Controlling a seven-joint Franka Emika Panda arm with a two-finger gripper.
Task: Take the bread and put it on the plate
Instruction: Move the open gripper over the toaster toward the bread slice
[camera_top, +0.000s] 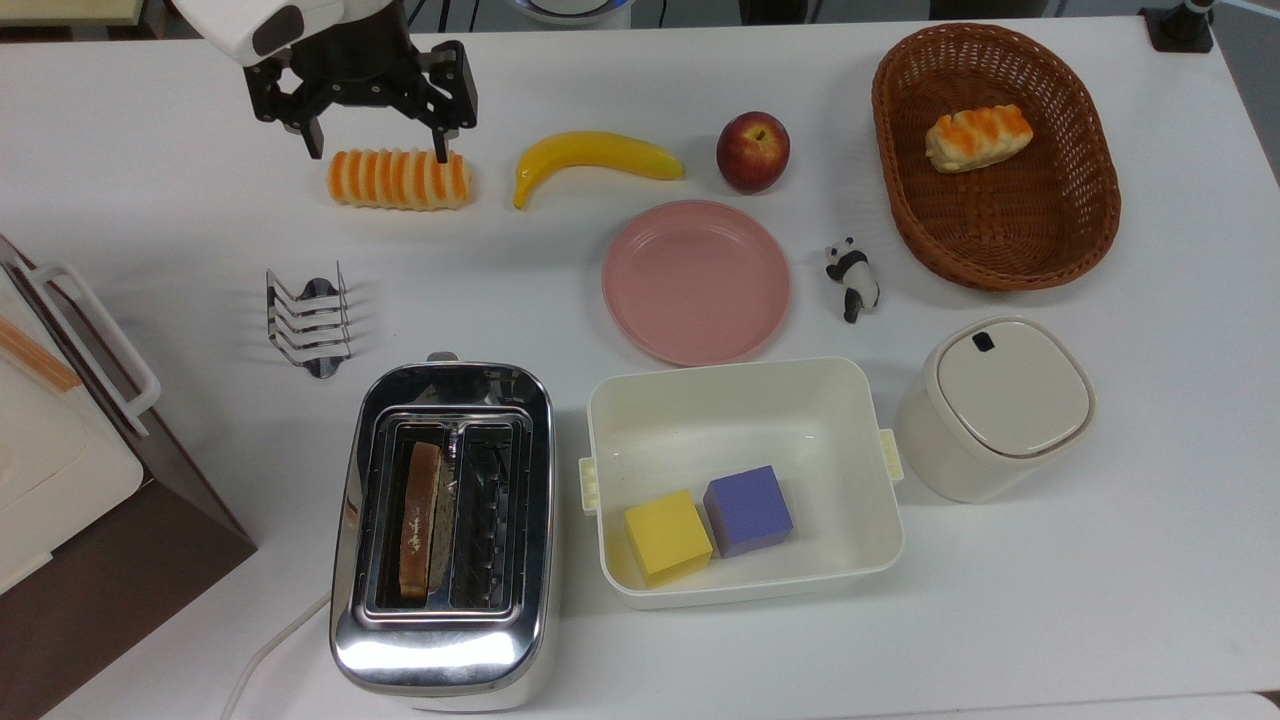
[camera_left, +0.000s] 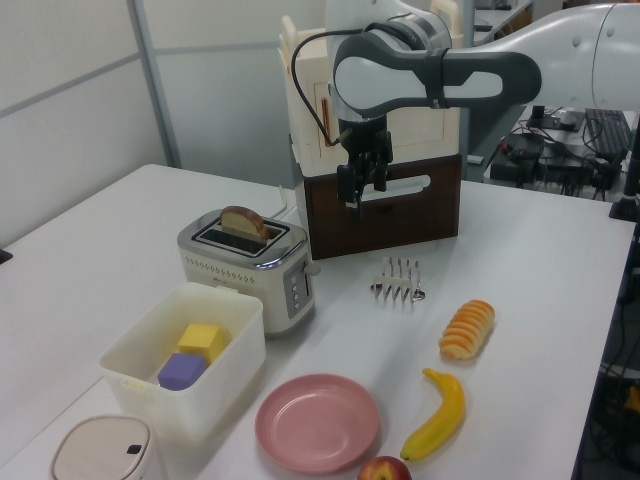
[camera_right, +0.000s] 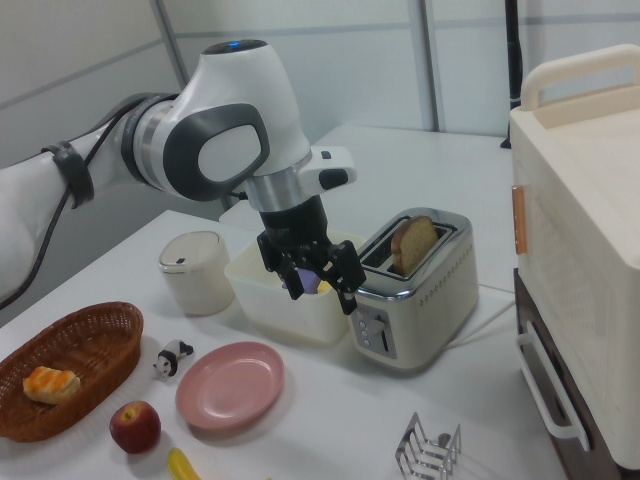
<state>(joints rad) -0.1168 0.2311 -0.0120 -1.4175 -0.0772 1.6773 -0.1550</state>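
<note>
Over the top view's upper left, our hand (camera_top: 372, 150) hangs with its fingers spread wide and nothing between them, above a striped roll (camera_top: 399, 179) we should leave alone. Our bread (camera_top: 421, 520) stands on edge in the left slot of the toaster (camera_top: 442, 640), well apart from the hand, and the pink plate (camera_top: 696, 282) lies bare beside the white tub (camera_top: 745, 480). From the left view, the hand (camera_left: 357, 191) is high above the surface (camera_left: 520, 260), and the bread (camera_left: 243, 221) pokes up out of the toaster (camera_left: 250, 265). From the right view, the hand (camera_right: 318, 283) hovers next to the toaster (camera_right: 415, 295), and the bread (camera_right: 414, 243) shows its broad face. We judge the approach as the step in hand: we should turn the fingers to span the slice's thin sides, come straight down over the slot, pinch only the exposed top, and lift vertically so that the crust does not catch.
</note>
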